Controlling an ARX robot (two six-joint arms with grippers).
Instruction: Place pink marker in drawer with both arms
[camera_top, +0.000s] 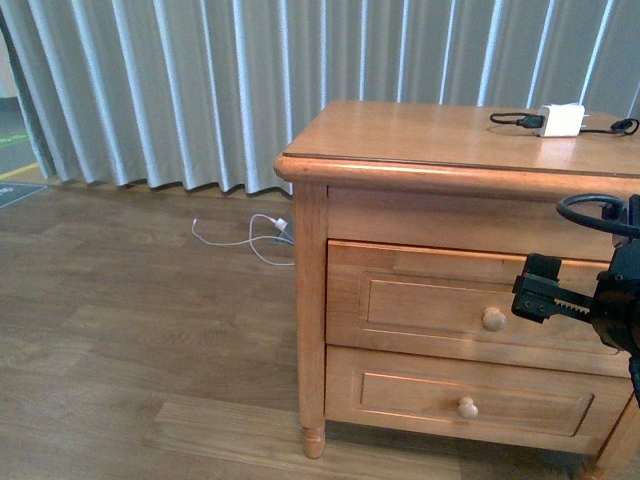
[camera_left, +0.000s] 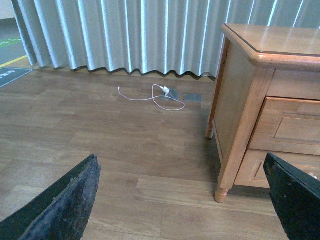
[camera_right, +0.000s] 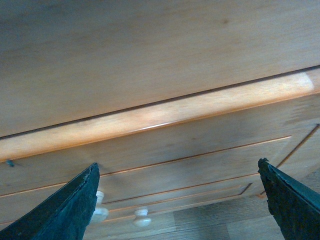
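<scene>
The pink marker does not show in any view. The drawer (camera_top: 440, 300) is the upper one of a light-wood nightstand, shut, with a round knob (camera_top: 493, 319). My right gripper (camera_top: 535, 290) hangs open just right of that knob, level with the drawer front. Its wrist view looks down along the drawer front (camera_right: 200, 145) between two wide-apart black fingers (camera_right: 65, 210), with nothing held. My left gripper (camera_left: 182, 200) is outside the front view. It is open and empty above the floor, left of the nightstand, with the drawer (camera_left: 295, 125) to one side.
A white charger block (camera_top: 560, 120) with a black cable lies on the nightstand top (camera_top: 420, 135). A lower drawer (camera_top: 467, 407) sits beneath. A white cable (camera_top: 250, 235) lies on the wood floor by the grey curtain (camera_top: 200, 80).
</scene>
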